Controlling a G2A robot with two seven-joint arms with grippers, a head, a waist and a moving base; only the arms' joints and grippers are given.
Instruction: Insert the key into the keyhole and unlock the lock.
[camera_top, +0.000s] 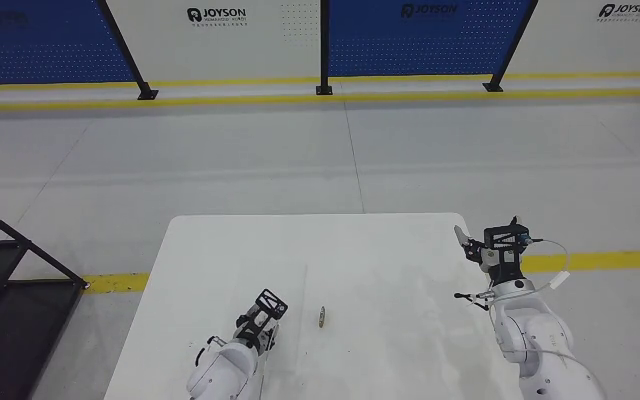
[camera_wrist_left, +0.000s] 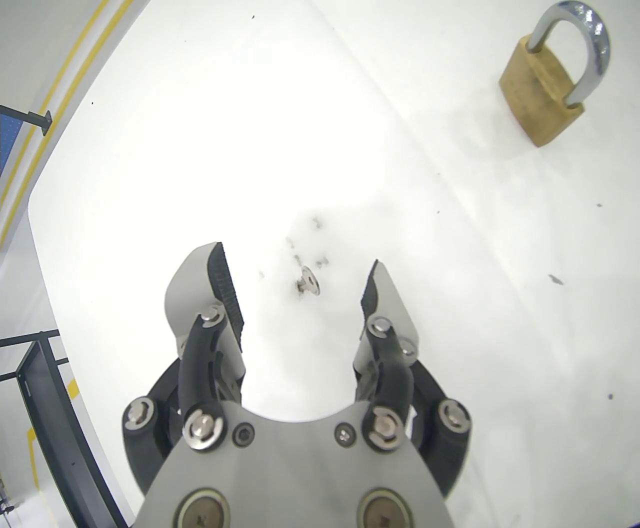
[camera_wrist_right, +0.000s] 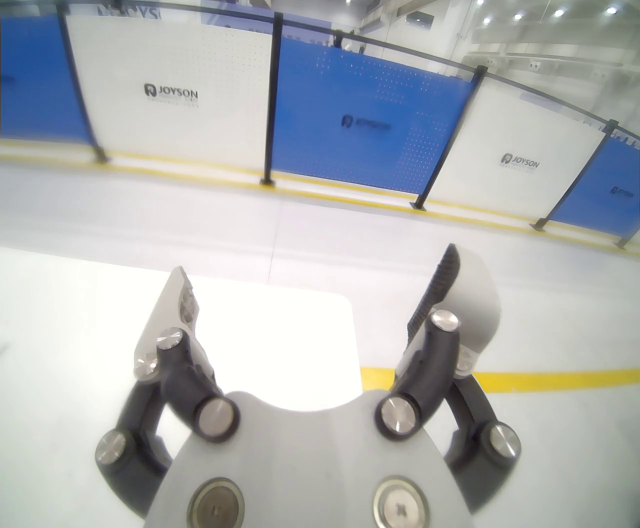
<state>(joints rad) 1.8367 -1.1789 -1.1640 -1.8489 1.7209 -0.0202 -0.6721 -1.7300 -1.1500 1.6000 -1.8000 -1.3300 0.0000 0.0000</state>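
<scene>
Nothing done yet: padlock (camera_wrist_left: 542, 97) stands on the table (camera_top: 400, 260), shackle seated; a small metal piece, likely the key (camera_wrist_left: 309, 282), rests just ahead of the left gripper (camera_wrist_left: 295, 257), jaws spread, empty; right gripper (camera_wrist_right: 315, 262) likewise, well apart.

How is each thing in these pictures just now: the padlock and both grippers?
padlock: standing on the table, shackle shut, no key seen in it.
left gripper: open, empty, beside the padlock and apart from it.
right gripper: open, empty, by the table's far corner.
</scene>
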